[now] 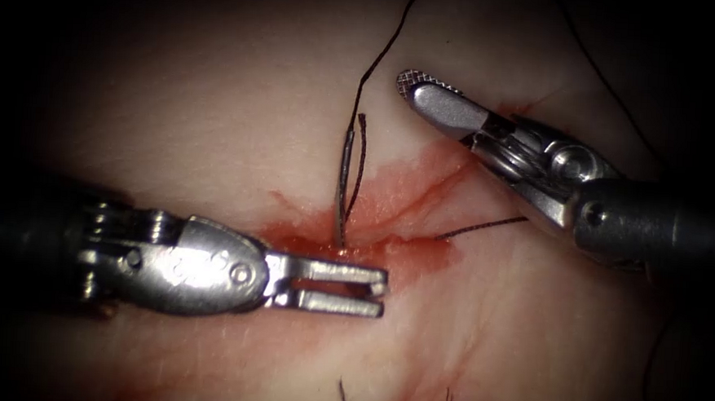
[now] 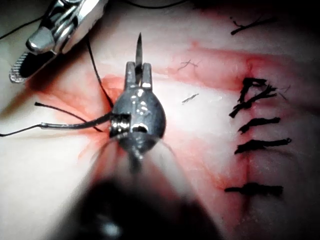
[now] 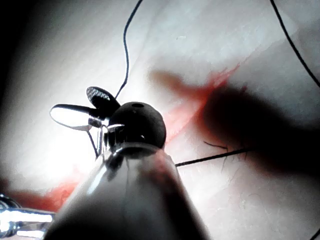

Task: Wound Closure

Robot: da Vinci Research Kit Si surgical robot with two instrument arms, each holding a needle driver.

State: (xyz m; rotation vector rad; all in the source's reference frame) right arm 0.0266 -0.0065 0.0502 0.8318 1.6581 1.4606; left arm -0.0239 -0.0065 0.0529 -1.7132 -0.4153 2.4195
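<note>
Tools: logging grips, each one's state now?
Left tool: open, holding nothing.
Right tool: open, holding nothing.
Needle: free, standing in the tissue at the cut.

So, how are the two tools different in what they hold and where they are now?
The left tool lies low and level beside the cut, its jaws slightly parted and holding nothing; the right tool slants in from the upper right, away from the cut, its jaws open. The needle, standing in the tissue at the cut, is nearer the left tool. Both are empty: neither holds needle or thread.

Red fluid [image 1: 407,191]; black thread [image 1: 386,51].
</note>
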